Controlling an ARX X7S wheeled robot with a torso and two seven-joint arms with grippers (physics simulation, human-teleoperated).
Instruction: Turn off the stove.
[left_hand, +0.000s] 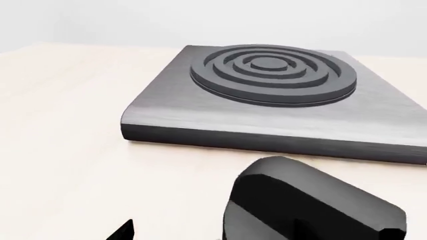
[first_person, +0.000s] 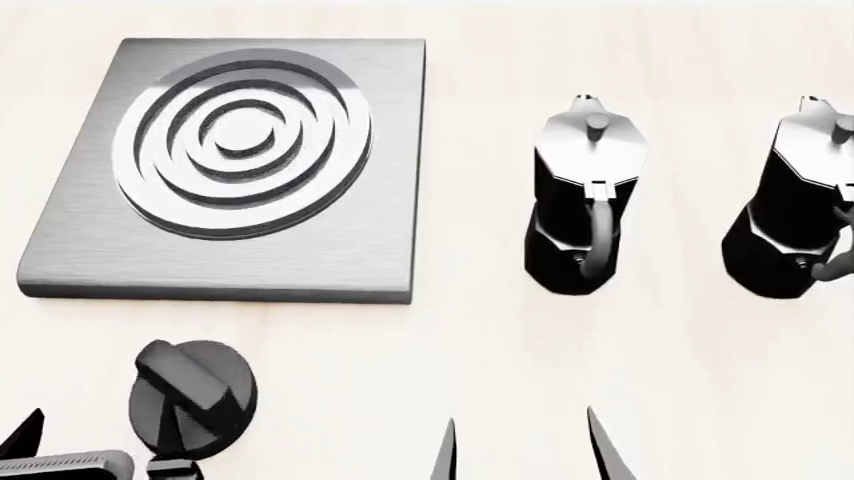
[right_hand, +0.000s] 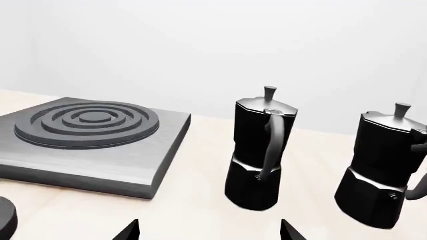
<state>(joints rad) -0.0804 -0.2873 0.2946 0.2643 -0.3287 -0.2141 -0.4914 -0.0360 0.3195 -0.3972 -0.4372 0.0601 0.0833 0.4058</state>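
The stove (first_person: 360, 240) is a flat brushed-grey plate with a ringed burner (first_person: 243, 145), lying at the far left of the table; it also shows as the stove (left_hand: 373, 117) and the stove (right_hand: 160, 150) in the wrist views. Its round black ridged knob (first_person: 194, 398) sits apart on the table, in front of the plate. My left gripper (first_person: 96, 442) is open at table level. One fingertip (first_person: 27, 432) is left of the knob; the other overlaps the knob's left edge. In the left wrist view the knob (left_hand: 307, 205) fills the space beside the open left gripper (left_hand: 208, 232). My right gripper (first_person: 523, 452) is open and empty.
Two black moka pots with black lids stand right of the stove: one moka pot (first_person: 587, 210) mid-table and a second moka pot (first_person: 794, 210) at the right edge. The right wrist view shows the nearer pot (right_hand: 260, 155) and the farther pot (right_hand: 383, 170) ahead of the right gripper (right_hand: 208, 232).
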